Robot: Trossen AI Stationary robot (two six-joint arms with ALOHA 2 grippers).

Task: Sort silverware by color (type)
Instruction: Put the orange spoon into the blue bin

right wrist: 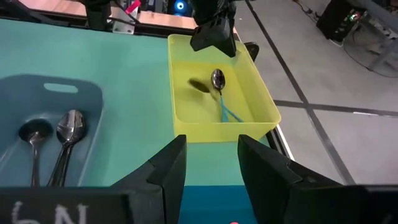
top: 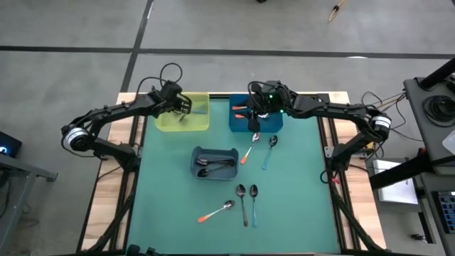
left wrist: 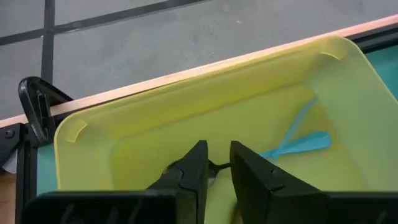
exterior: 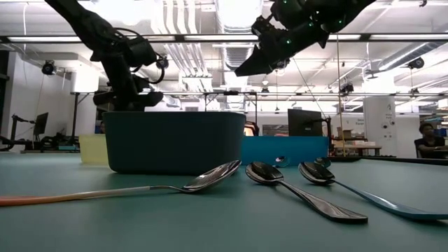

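My left gripper (top: 183, 107) hangs over the yellow bin (top: 182, 121), open by a narrow gap (left wrist: 219, 163). Two light-blue-handled spoons (right wrist: 219, 93) lie in that bin, handles crossed (left wrist: 297, 140), bowls below the fingers. My right gripper (top: 256, 115) is open (right wrist: 211, 146) above the blue bin (top: 274, 121), where orange handles (top: 238, 110) show. The grey bin (top: 215, 162) holds dark metal spoons (right wrist: 71, 127). Loose on the mat lie an orange-handled spoon (top: 249, 149), a blue-handled one (top: 269, 151), another orange one (top: 217, 211), a dark one (top: 243, 203) and a blue one (top: 254, 203).
The three bins stand on the far half of the teal mat (top: 298, 199), with the grey one nearest the middle. A black clamp (left wrist: 34, 106) grips the table's far edge beside the yellow bin. Wooden side strips (top: 114, 192) flank the mat. In the low view, a person (exterior: 428, 136) sits far behind.
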